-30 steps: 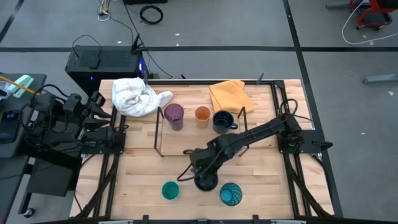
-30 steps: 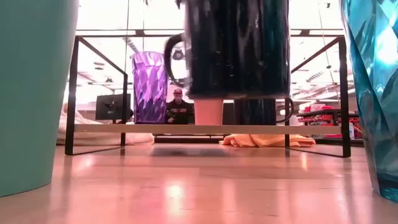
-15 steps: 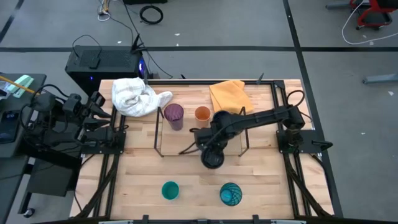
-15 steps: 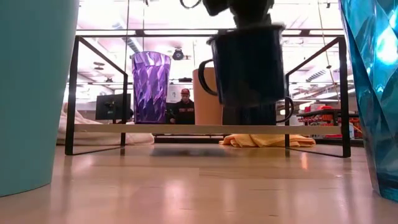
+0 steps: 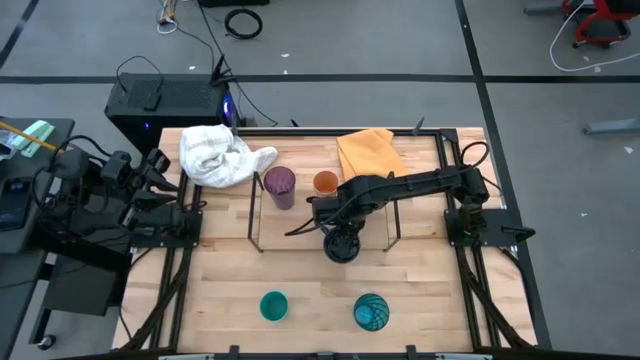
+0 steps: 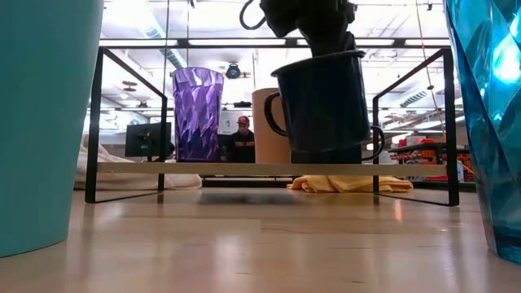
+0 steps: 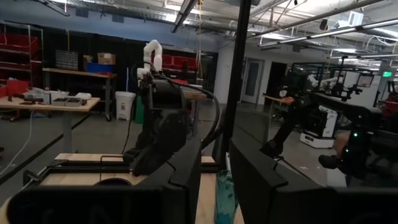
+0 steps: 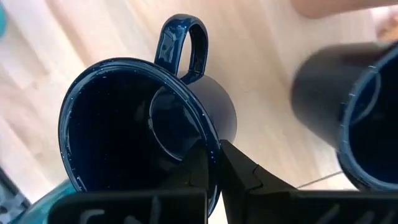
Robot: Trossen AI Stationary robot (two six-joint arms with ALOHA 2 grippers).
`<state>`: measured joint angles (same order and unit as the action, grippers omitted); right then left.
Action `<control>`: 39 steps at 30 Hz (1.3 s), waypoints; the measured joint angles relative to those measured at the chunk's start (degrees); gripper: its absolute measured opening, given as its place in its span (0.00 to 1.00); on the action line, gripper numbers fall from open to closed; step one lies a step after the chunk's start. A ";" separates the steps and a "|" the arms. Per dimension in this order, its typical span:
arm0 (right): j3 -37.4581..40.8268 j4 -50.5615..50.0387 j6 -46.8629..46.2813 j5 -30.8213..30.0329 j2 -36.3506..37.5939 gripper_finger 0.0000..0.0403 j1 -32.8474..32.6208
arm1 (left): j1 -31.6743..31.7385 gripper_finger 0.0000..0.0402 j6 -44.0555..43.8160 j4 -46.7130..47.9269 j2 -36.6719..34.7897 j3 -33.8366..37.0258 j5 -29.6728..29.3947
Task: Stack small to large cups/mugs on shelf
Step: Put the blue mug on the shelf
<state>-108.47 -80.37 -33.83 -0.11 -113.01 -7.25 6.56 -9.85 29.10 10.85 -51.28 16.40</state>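
Your right claw [image 5: 341,237] pinches a navy mug [image 6: 324,102] by its rim just before the shelf [image 6: 269,168]; two teal cups [image 5: 273,306] wait near the bench's front edge.

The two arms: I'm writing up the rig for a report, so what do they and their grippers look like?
Both are dark, slim, jointed arms on black frames at the table's sides. The left arm carries loose black cables. The right arm ends in the right gripper, with two flat, dark, tapering fingers; the left gripper has broad dark fingers.
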 joint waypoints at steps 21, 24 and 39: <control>0.13 11.11 1.36 12.40 4.23 0.04 1.60 | 0.00 0.23 0.15 0.31 0.00 0.00 0.00; 1.08 10.63 1.94 14.42 4.61 0.04 2.33 | 0.00 0.23 0.15 0.33 0.00 0.00 0.00; 24.63 23.30 -6.52 14.68 17.10 0.04 4.12 | 0.00 0.23 0.07 0.39 0.00 0.00 0.00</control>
<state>-83.83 -57.07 -40.35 14.57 -95.91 -3.13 6.57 -9.78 29.50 10.85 -51.29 16.40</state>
